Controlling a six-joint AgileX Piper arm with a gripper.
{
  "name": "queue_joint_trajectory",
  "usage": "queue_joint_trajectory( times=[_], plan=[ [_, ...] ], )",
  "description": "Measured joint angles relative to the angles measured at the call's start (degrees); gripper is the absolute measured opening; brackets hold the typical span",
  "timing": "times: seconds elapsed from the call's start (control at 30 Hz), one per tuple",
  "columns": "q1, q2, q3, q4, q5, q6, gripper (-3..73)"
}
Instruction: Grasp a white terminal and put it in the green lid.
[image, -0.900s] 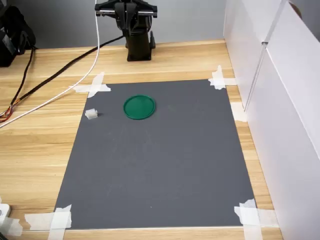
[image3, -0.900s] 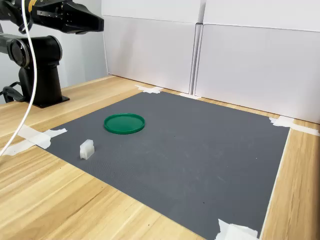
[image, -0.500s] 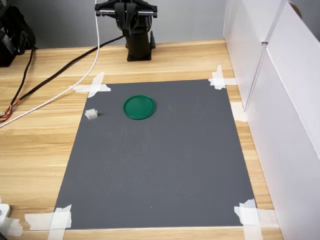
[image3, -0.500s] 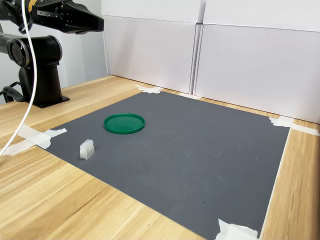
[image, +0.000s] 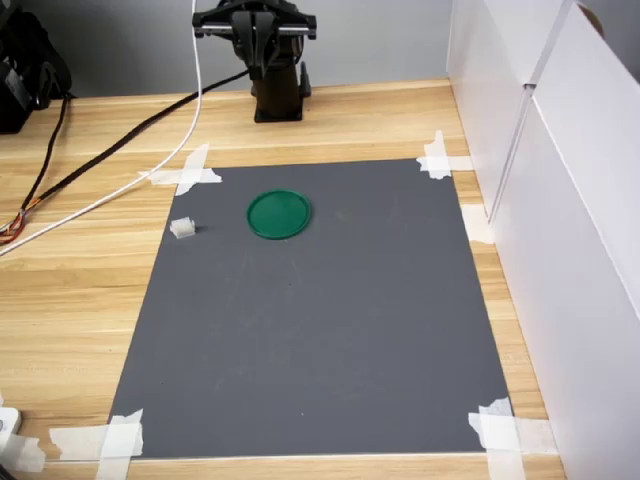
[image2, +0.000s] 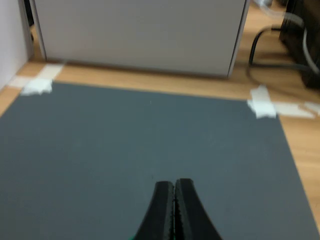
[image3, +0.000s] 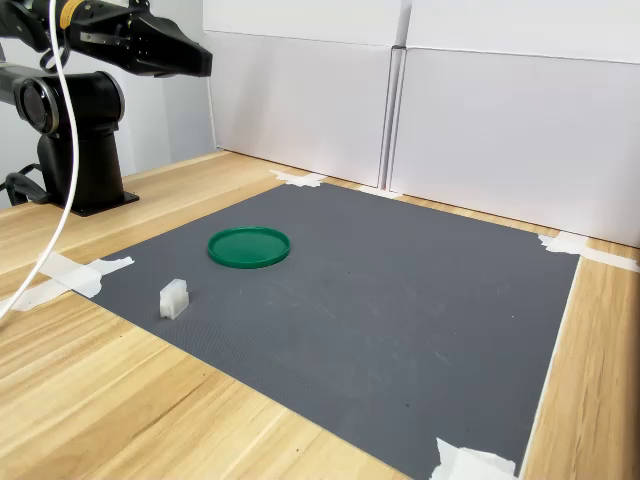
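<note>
Your gripper (image2: 174, 200) hangs high by the base, jaws pressed together on nothing. The white terminal (image: 182, 228) sits near the mat's edge, beside the green lid (image: 279, 214) (not touching). Descend without opening and you can't grip it.
</note>
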Motion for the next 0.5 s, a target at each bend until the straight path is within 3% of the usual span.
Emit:
queue_joint_trajectory(
  times=[0.5],
  plan=[
    [0.00, 15.97, -6.91, -0.38, 2.18, -1.65, -2.1]
  ],
)
